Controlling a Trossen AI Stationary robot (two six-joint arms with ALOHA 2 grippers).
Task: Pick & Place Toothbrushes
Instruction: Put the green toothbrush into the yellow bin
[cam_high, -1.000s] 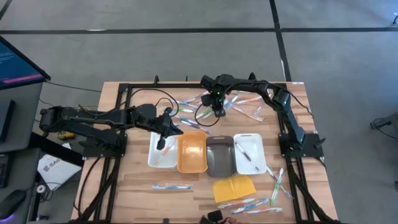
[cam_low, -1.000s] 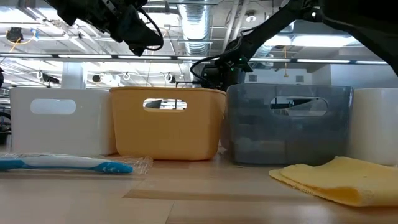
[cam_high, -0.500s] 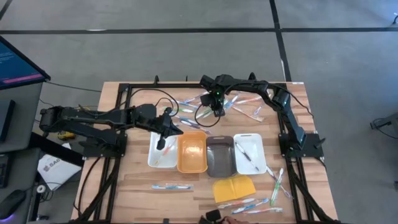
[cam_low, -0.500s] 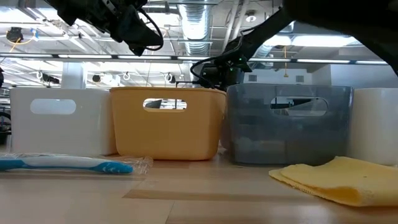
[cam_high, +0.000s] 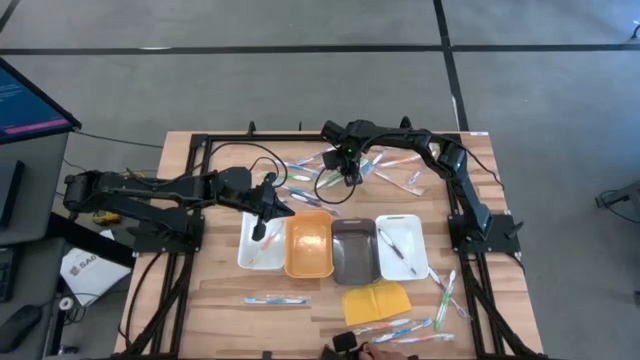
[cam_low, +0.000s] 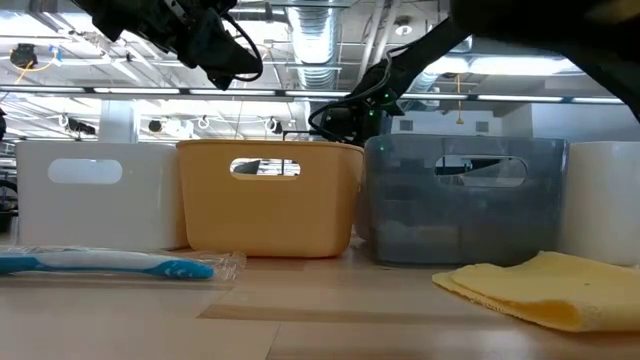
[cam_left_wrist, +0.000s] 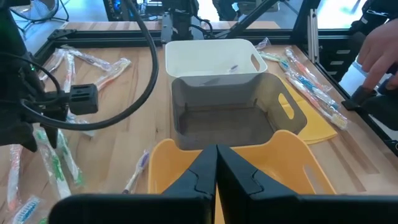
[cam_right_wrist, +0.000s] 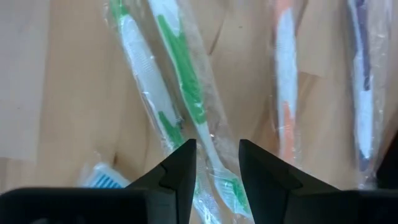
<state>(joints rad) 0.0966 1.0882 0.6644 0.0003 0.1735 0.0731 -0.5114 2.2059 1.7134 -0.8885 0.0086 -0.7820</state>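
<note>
From overhead, the left arm reaches in from the left edge of the frame, and the left gripper (cam_high: 262, 212) hangs over the seam between the white tray (cam_high: 250, 250) and the orange tray (cam_high: 309, 245), its two fingers pressed fully together with nothing between them. One toothbrush (cam_high: 262, 250) lies inside that white tray. Below the trays, toward the lower left of the table (cam_high: 200, 290), a blue wrapped toothbrush (cam_high: 277, 299) lies alone on the wood; the low view shows it lying flat in front of the white tray at the lower left of the frame.

In the middle of the row stands the grey tray (cam_high: 352, 252), and just below it lies a yellow pad (cam_high: 377, 301), touching a cluster of wrapped toothbrushes (cam_high: 400, 328) near the bottom edge.

Above the trays, at the upper centre of the table, loose toothbrushes (cam_high: 305, 172) are scattered in clear wrappers. The right gripper (cam_high: 346, 170) is low over this scatter. In the right wrist view its fingers (cam_right_wrist: 177, 171) stand narrowly apart, straddling a green toothbrush (cam_right_wrist: 186, 81) whose wrapper runs between the tips; whether they actually pinch it cannot be told. A second green-and-white brush (cam_right_wrist: 146, 87) lies just beside it, and an orange one (cam_right_wrist: 286, 74) lies farther right.

At the right end of the row, another white tray (cam_high: 402, 247) holds one toothbrush (cam_high: 395, 245). More brushes (cam_high: 448, 290) lie to its lower right.
</note>
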